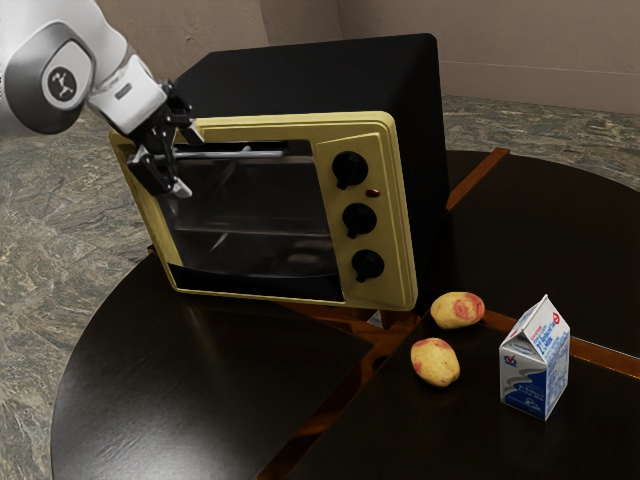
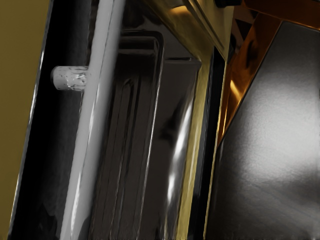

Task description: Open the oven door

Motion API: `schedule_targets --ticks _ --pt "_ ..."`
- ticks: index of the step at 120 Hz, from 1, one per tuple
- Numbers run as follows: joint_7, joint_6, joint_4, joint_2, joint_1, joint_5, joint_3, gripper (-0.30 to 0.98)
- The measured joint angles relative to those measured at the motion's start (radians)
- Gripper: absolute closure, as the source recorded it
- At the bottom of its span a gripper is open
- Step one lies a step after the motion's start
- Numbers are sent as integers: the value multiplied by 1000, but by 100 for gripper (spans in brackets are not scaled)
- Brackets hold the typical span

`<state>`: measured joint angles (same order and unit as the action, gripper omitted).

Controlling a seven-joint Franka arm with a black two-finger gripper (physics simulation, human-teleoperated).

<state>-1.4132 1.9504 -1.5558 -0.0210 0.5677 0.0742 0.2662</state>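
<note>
1. Exterior view: my gripper point(image 1: 187, 160) stands spread at one end of the handle point(image 1: 240, 155), presumably to grasp and pull. The oven door point(image 1: 250, 212) looks shut in the oven's front. The carton point(image 1: 535, 362) bears blue-and-red print I can't read.
2. Wrist view: the handle runs close under my hand, its post point(image 2: 70, 78) probably fixing it to the door.

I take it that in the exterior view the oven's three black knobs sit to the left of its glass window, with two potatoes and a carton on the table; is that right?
Not quite: the exterior view shows the three black knobs to the right of the glass window. The two potatoes and the carton are indeed on the table.
</note>
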Motion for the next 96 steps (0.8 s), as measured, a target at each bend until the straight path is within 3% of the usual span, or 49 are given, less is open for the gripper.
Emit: schedule_targets --ticks 34,47,56,62,67,70,76,82,88,96 --pt "-17 -4 -43 -13 1 -2 -3 -1" --pt "-24 15 -162 -108 8 -2 -1 0" --pt "-32 47 -358 -296 3 4 1 9" --pt "-46 64 -577 -575 -7 27 -7 7" --pt "-70 28 -727 -949 -30 55 -132 5" --pt "-84 -13 -637 -1050 -36 68 -233 4" --pt "-94 -90 -220 -847 -51 100 -322 3" --pt "-72 -140 132 -479 -58 119 -237 3" --pt "-36 -159 288 -264 -62 113 -159 2" --pt "46 -200 359 -155 -63 87 -125 1"
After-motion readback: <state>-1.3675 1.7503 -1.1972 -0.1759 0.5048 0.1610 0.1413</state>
